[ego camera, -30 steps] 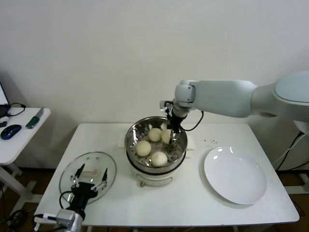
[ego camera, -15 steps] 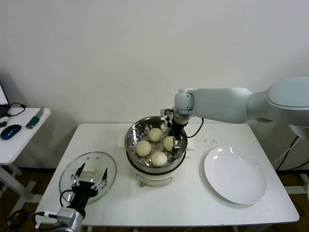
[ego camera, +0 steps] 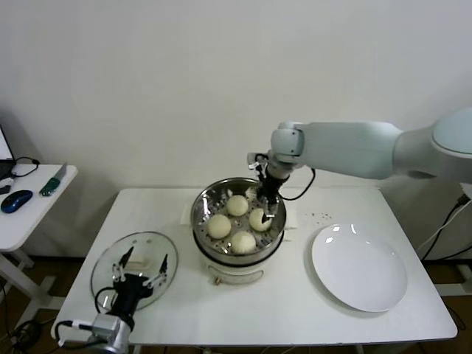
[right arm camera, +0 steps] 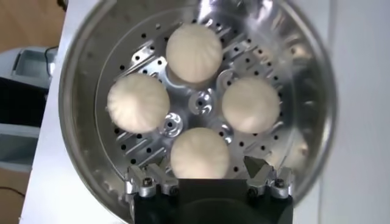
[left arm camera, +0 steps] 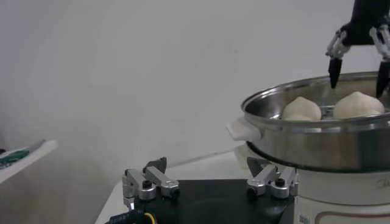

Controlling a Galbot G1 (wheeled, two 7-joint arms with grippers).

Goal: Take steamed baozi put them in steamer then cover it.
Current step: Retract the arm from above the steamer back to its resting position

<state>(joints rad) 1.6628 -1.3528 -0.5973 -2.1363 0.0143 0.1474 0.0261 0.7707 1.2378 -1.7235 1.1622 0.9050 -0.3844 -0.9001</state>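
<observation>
With all four buns sitting on the perforated tray, what remains, as I judge it, is the covering — and the nearest player is the left gripper, held well above the near left corner of the table, its fingers spread apart and holding nothing. Just beyond those fingertips lies the cover, a clear glass lid resting flat on the tabletop, its white bar handle facing up between the two open fingers. To lift it well the fingers should close across that bar and not on the glass or the metal rim, and the lid should come up level so it does not swing.

Further in, at the middle of the table, stands the steamer, and in it the steamed baozi sit in a loose ring around the tray's centre post, near one another but none stacked. To the right of the pot, well apart from it, lies a bare white plate.

Farthest back, the right gripper hangs over the far right side of the pot with its fingers open and empty, one bun lying directly beneath them. It must rise straight up and clear the rim before the lid travels across — otherwise lid and arm would meet over the pot. Then the lid should settle centred, rim on rim
</observation>
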